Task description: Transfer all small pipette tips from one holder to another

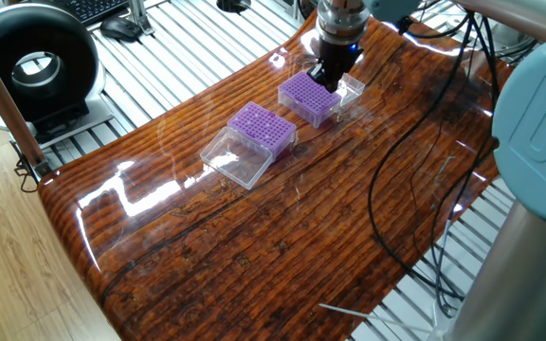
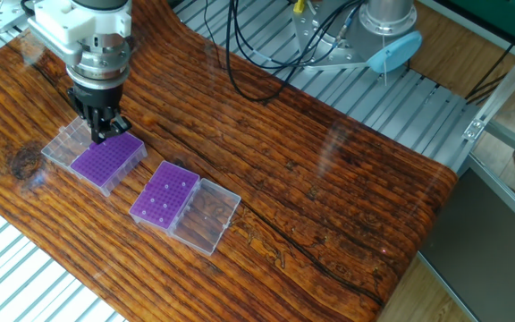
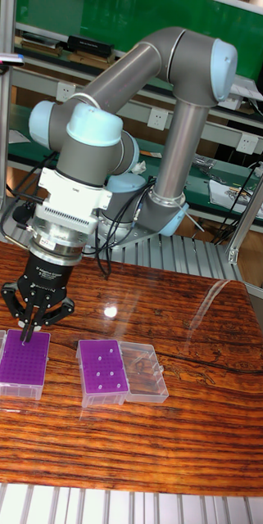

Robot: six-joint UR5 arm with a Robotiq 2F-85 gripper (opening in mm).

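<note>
Two purple holders stand on the wooden table. The far one (image 1: 309,97) (image 2: 107,159) (image 3: 23,363) has a dense grid of empty holes. The other holder (image 1: 263,128) (image 2: 165,195) (image 3: 102,370) shows only a few pale tips (image 3: 103,370). My gripper (image 1: 322,76) (image 2: 101,134) (image 3: 26,334) hangs just above the far edge of the far holder. Its fingers (image 3: 20,321) are drawn together, and a thin sliver that looks like one small pipette tip sticks down from between them.
Each holder has a clear lid folded open beside it (image 1: 238,161) (image 2: 206,216) (image 2: 65,143). Black cables (image 1: 396,161) trail over the right of the table. A round black device (image 1: 31,62) stands off the table's left. The arm's base (image 2: 390,18) is behind the table.
</note>
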